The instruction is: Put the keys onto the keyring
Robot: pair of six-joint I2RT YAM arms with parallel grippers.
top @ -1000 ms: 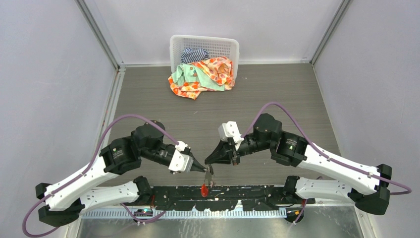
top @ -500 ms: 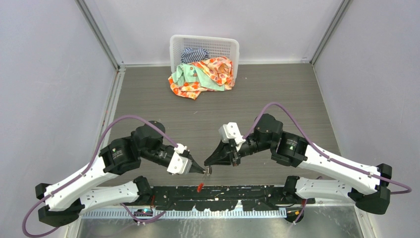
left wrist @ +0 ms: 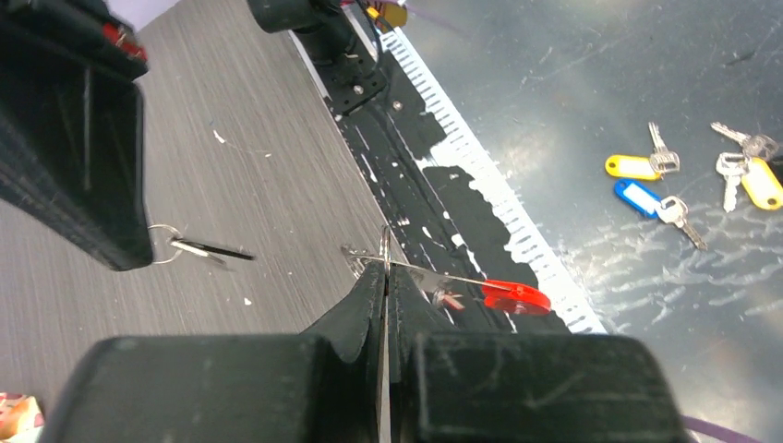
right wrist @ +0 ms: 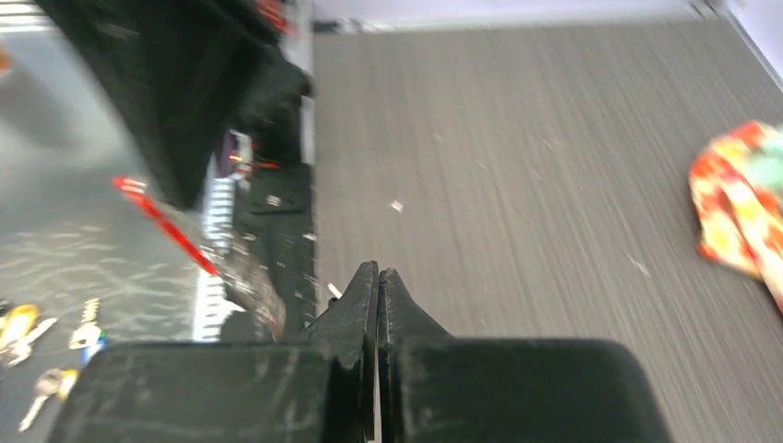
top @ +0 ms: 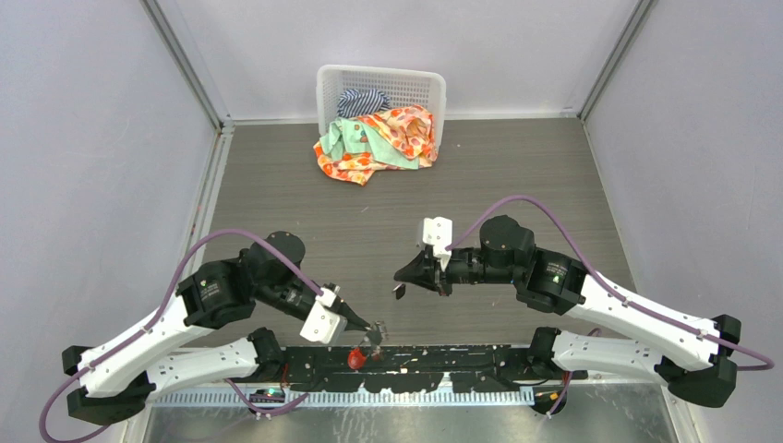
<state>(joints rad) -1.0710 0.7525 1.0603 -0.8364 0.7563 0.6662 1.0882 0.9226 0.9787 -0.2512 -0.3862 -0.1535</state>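
Low in the overhead view's centre, the left gripper [top: 376, 327] pinches shut on the grey metal keyring [left wrist: 441, 284], red plastic tag [left wrist: 517, 297] dangling, holding it out for threading, while the right gripper [top: 398, 275], up and right of it, is clamped seemingly on a small dark key [left wrist: 205, 249].

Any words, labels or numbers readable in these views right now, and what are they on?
No text can be read in any view.
Stickers on the left arm and right arm: too small to read.
Yellow key tag, blue key tag, second yellow key tag: no lettering legible.
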